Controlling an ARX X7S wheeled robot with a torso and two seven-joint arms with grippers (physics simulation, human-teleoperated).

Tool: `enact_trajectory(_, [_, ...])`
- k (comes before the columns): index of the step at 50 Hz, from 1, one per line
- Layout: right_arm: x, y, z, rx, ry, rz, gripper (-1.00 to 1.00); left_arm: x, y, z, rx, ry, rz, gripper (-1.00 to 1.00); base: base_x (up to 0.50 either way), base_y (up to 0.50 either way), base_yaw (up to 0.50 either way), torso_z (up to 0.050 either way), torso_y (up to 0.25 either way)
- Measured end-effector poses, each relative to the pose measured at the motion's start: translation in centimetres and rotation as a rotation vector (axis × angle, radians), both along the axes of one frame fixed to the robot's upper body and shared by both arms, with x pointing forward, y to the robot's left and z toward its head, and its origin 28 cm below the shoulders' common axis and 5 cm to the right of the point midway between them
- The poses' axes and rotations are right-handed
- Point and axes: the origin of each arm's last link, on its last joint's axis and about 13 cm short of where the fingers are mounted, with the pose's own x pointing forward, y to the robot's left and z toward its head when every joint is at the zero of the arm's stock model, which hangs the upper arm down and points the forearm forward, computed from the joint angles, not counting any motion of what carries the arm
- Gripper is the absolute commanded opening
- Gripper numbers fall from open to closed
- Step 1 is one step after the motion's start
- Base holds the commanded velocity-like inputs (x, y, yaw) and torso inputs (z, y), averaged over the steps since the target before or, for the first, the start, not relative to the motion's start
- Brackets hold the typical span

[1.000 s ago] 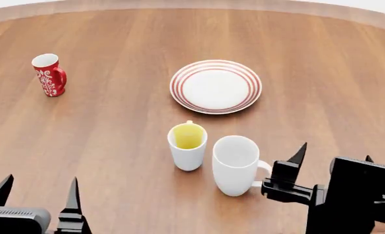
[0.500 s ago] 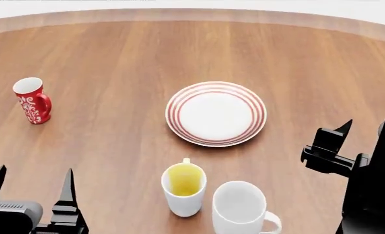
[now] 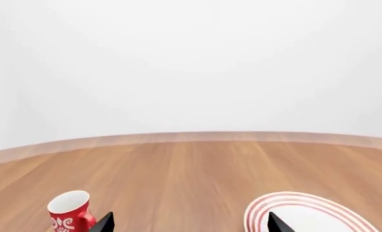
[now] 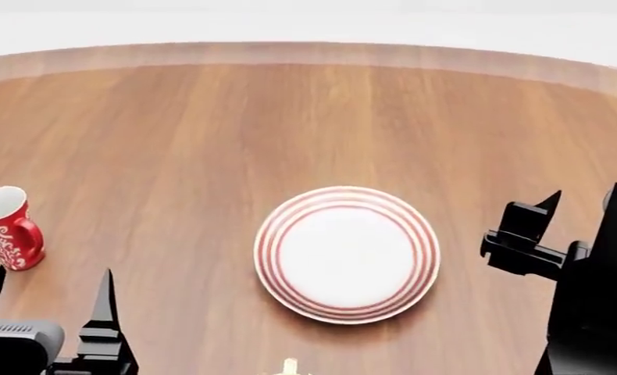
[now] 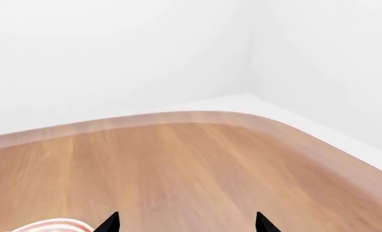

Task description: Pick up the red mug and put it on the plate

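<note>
while the red mug (image 4: pixel 6 226) stands upright on the wooden table (image 4: pixel 287 117), it sits well to the left of the plate (image 4: pixel 347 253), apart from it, handle turned toward the plate, white inside showing. in the left wrist view the red mug (image 3: pixel 71 211) and the plate (image 3: pixel 307 212) both lie ahead, the mug just beside one fingertip. plate is flat on the table, nothing on it. left gripper (image 4: pixel 46 293) hangs nearer the camera than the plate and to its left, close to the mug but not touching, fingers spread wide, holding nothing. right gripper (image 4: pixel 574 203) is just right of the plate, raised; its fingers also stand apart and bare in the right wrist view (image 5: pixel 185 222). a sliver of a yellow-and-white thing (image 4: pixel 289 366) pokes in right below the plate at the frame edge, too cut off to tell.
</note>
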Motion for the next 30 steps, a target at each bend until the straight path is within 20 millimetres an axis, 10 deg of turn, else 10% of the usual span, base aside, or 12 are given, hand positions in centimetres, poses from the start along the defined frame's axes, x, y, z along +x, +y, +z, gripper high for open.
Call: enact_trajectory(30, [0.21,0.23,-0.09,-0.001,0.014,0.010,1.00,0.16,0.14,-0.05,-0.004,0.005,0.005,1.00,0.47,0.00,0.00,0.000,0.001])
